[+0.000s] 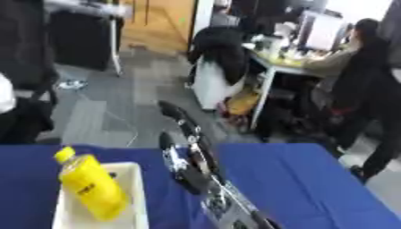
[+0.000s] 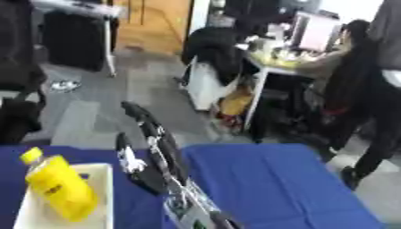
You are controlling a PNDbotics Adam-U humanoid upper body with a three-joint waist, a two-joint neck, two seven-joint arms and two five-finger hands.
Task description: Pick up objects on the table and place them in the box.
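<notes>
Bottle: yellow bottle [image 1: 91,184] lies tilted in the white box [image 1: 134,210], lower left, on the blue desk [image 1: 305,179].
Handling: probably light, smooth, rigid plastic; grasp mid-body.
Hand: right hand [image 1: 181,147] raised at centre, fingers straight, empty.

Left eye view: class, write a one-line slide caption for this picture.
A yellow bottle lies in the white box on the blue table while the robot's hand is raised, fingers extended, beside it.

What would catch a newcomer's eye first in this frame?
The yellow bottle, lying tilted in the white box at lower left on the blue table. Next, the robot's black hand rising from the bottom centre, fingers straight and pointing away, beside the box.
</notes>
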